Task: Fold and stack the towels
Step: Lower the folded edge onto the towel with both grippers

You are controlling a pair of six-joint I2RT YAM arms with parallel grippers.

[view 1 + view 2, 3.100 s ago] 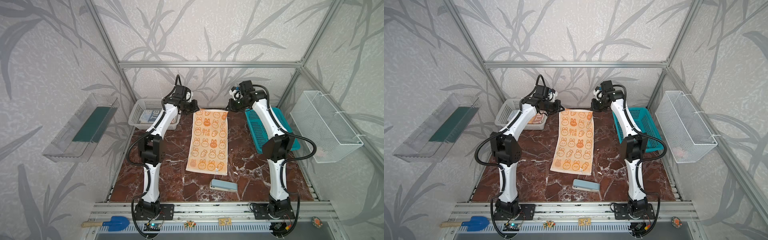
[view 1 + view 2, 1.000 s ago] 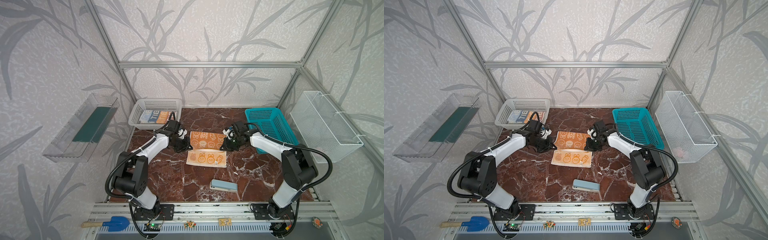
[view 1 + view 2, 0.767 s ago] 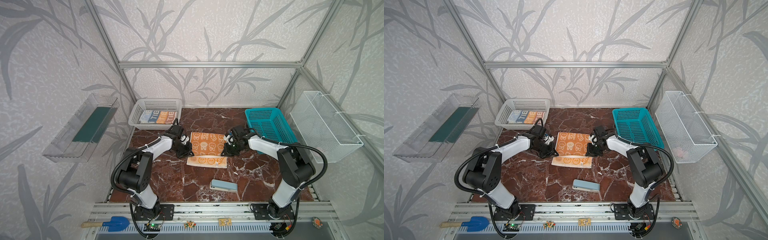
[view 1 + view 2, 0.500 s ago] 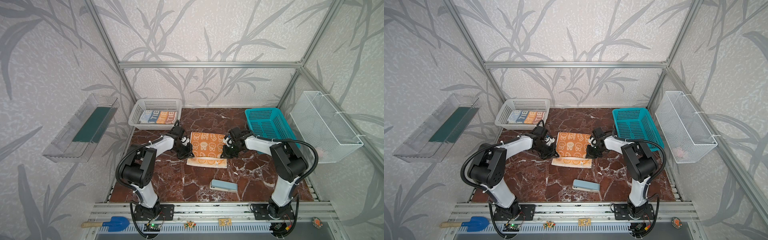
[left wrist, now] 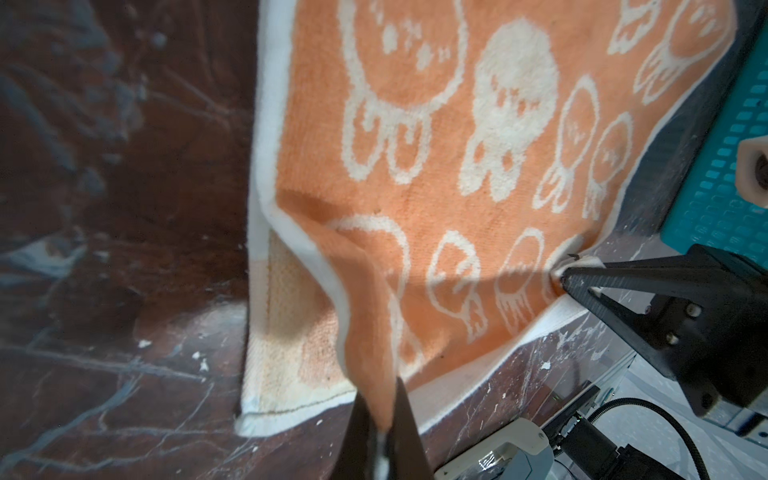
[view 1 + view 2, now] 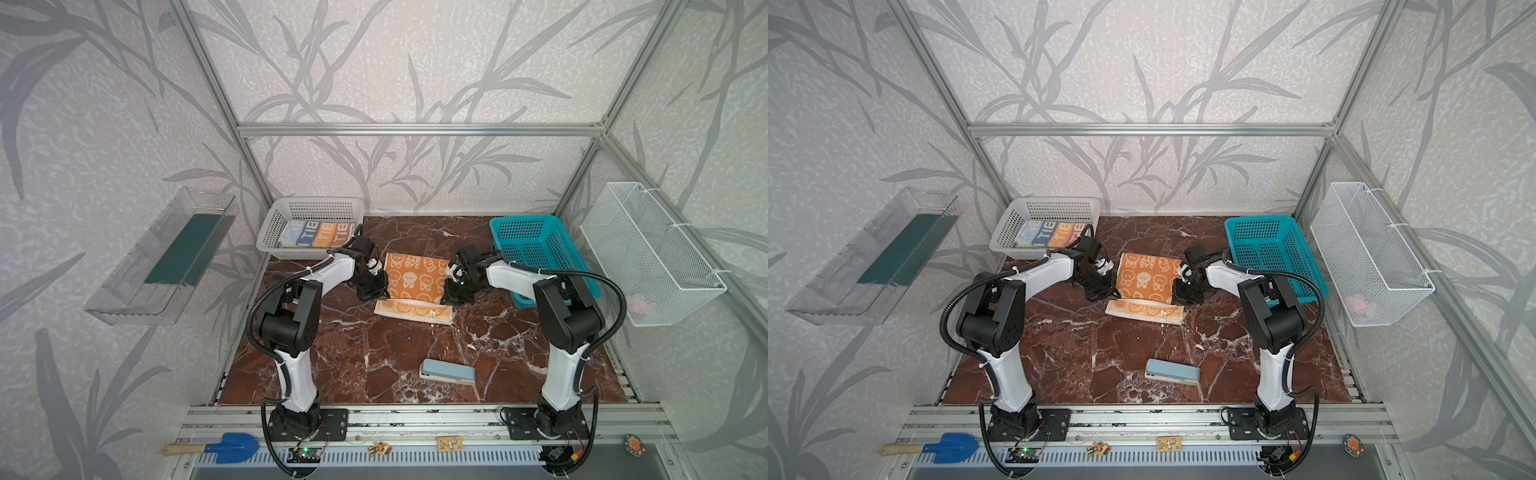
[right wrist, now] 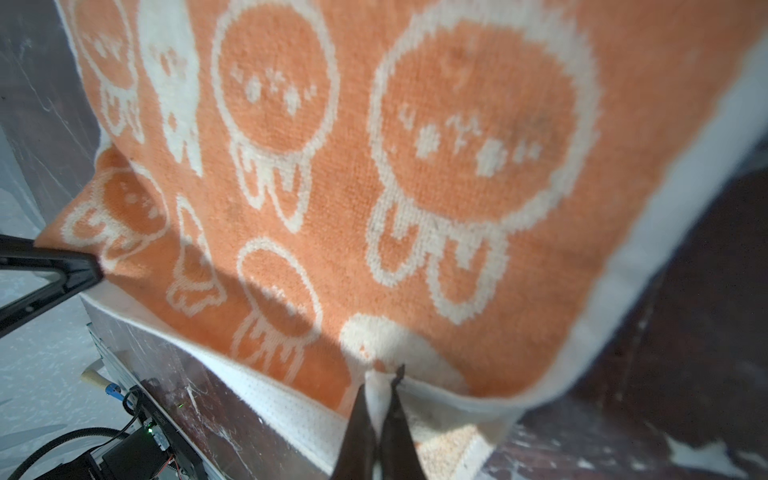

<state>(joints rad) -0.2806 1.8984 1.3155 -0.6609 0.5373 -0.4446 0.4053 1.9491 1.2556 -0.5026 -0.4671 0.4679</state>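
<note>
Three walls point(image 6: 374, 62): pale textured paper with a grey leaf print, aluminium bars at the corners.
Table point(image 6: 374, 365): glossy red-brown marble with white veins.
Clear tray point(image 6: 162, 257): plastic with a dark green strip inside, hung on the wall at the left.
Wire basket point(image 6: 648, 257): white mesh, hung at the right.
Teal basket point(image 6: 536, 249): perforated plastic, rear right of the table.
Grey basket point(image 6: 307, 208): perforated plastic, rear left; a lettered towel point(image 6: 320, 235) lies inside.
Orange towel point(image 6: 415, 278): mid-table between the two baskets, doubled over, its front strip flat on the marble.
Block point(image 6: 447, 372): pale blue, smooth, near the front edge.
Left gripper point(image 5: 384, 432): closed tight, pinching one raised corner of the orange towel.
Right gripper point(image 7: 380, 399): closed tight on the white hem at the opposite corner.
Wrist views only: looped terry pile.
Top views only: grey basket.
</note>
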